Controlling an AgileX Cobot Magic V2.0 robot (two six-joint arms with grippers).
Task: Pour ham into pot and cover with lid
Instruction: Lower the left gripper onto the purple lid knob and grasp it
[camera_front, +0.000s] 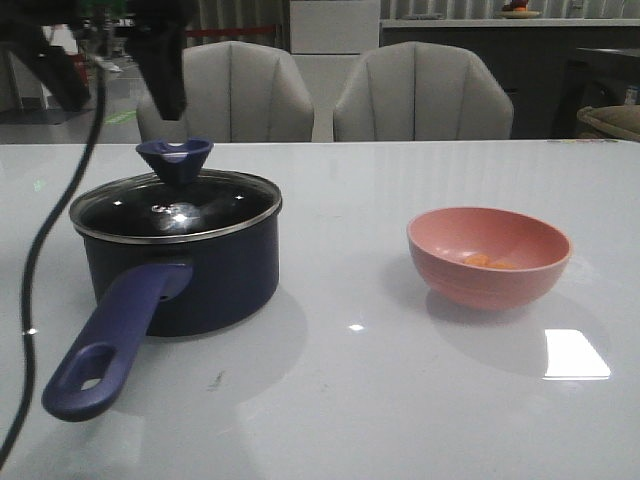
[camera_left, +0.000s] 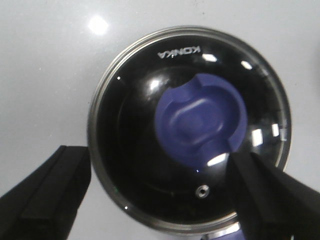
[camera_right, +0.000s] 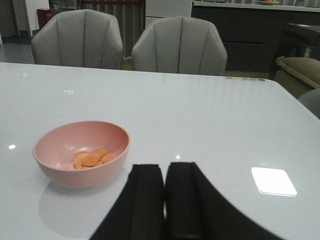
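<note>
The dark navy pot (camera_front: 200, 270) stands at the table's left, its long blue-purple handle (camera_front: 115, 340) pointing toward the front edge. The glass lid (camera_front: 180, 212) sits on the pot, with its blue funnel knob (camera_front: 175, 160) on top. My left gripper (camera_left: 160, 156) is open and empty, just above the lid (camera_left: 135, 150). Its fingers (camera_left: 55, 190) straddle the lid's near half, beside the knob (camera_left: 200, 120). The ham (camera_right: 91, 158) lies in the pink bowl (camera_right: 75, 177) at the right. My right gripper (camera_right: 164, 172) is shut and empty, beside the bowl and apart from it.
My left arm (camera_front: 165, 75) hangs over the pot and a black cable (camera_front: 40, 250) drops along the table's left side. Two grey chairs (camera_front: 420, 95) stand behind the far edge. The pink bowl (camera_front: 490, 290) holds ham (camera_front: 490, 262).
</note>
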